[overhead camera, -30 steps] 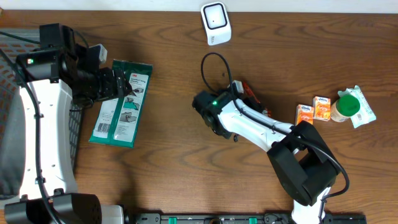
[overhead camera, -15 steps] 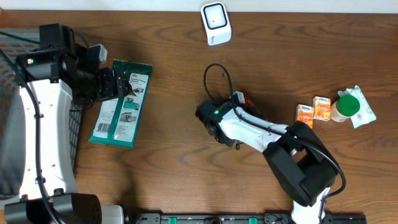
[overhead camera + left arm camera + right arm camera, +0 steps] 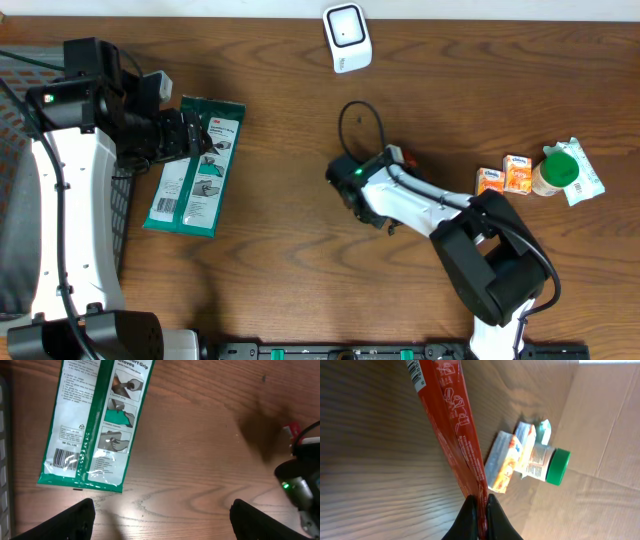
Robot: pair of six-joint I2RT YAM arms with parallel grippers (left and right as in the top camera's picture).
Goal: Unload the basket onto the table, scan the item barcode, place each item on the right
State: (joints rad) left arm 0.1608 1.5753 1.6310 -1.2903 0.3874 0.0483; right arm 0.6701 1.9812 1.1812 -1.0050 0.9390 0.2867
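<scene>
Clamped shut on the red packet (image 3: 451,420) near the middle of the counter (image 3: 280,280), the right tool (image 3: 480,506) seems mid-presentation: next, its barcode (image 3: 413,372) must face the scanner (image 3: 347,38) at twelve o'clock; the left tool (image 3: 159,512) gapes empty.

Table (image 3: 300,290) showing dark brown wood grain, glove packet (image 3: 193,167) showing green and white with a black barcode (image 3: 64,457), thin packet (image 3: 452,420) showing red with white printing, scanner (image 3: 347,37) showing white around a dark window, small boxes (image 3: 505,177) showing orange and white, bottle (image 3: 555,170) wearing a green cap.
</scene>
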